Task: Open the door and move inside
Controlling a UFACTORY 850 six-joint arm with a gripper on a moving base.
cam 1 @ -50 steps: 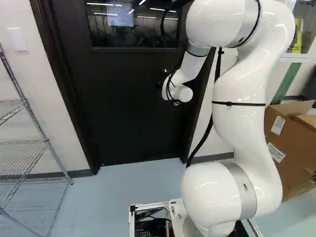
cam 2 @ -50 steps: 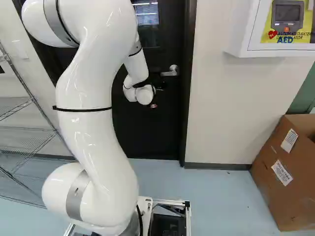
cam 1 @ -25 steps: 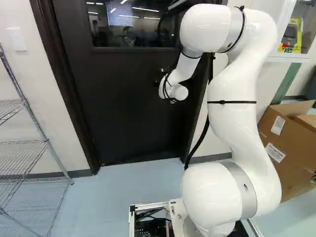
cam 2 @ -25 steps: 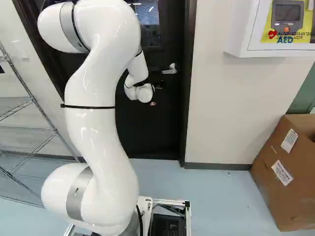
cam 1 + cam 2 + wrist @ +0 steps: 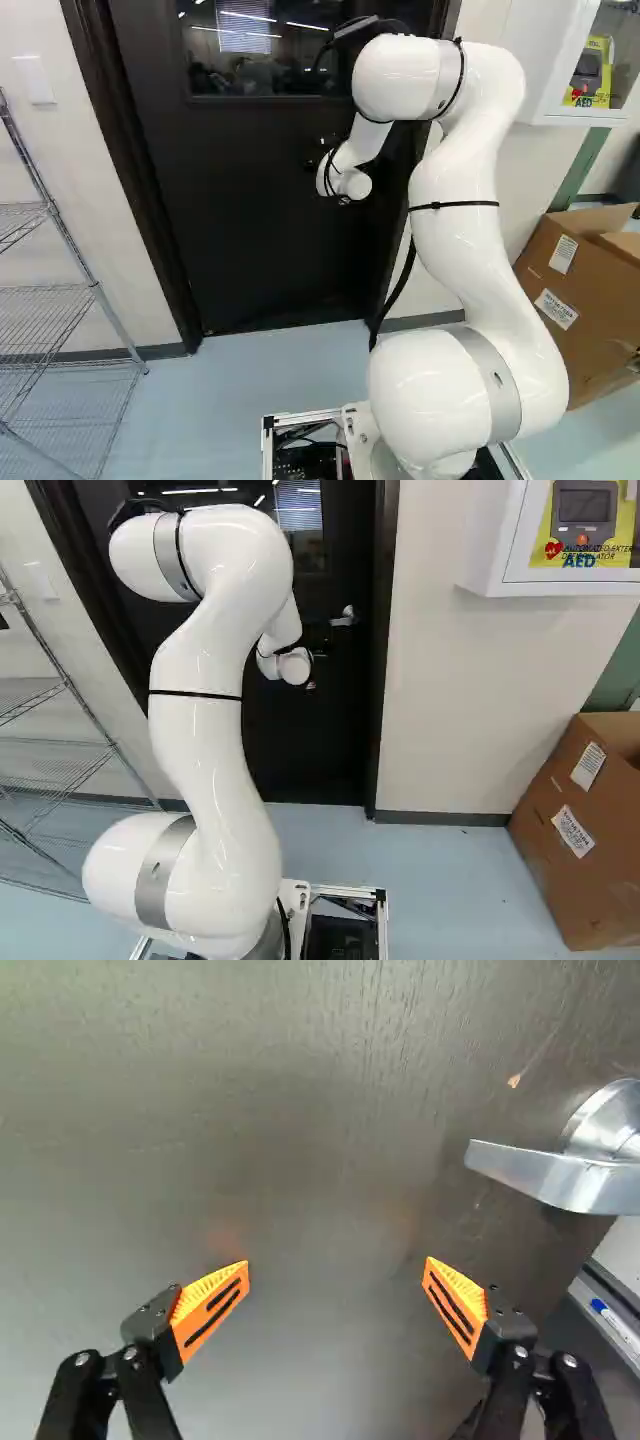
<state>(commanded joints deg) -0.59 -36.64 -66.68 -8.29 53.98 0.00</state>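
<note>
Because the black door (image 5: 250,210) looks shut across the far side, the worst failure is likely the base driving ahead before the latch lets go, pressing the arm against it. The wire shelf (image 5: 96,288) is at the left; if the base swings that way while lining up, it could clip it. The white arm (image 5: 205,770) bends tall, so a forward reach led by the wrist alone might bring its upper bend too near the door. At its end the gripper (image 5: 337,1262) is spread wide, with nothing between its orange pads (image 5: 190,1332). Closing here would miss, since the lever handle (image 5: 344,618) sits off to the right and a little higher, on the door's right part. Too small a sideways correction could bump one finger into the lever; a shallow hold might slip off its smooth metal as it turns.
</note>
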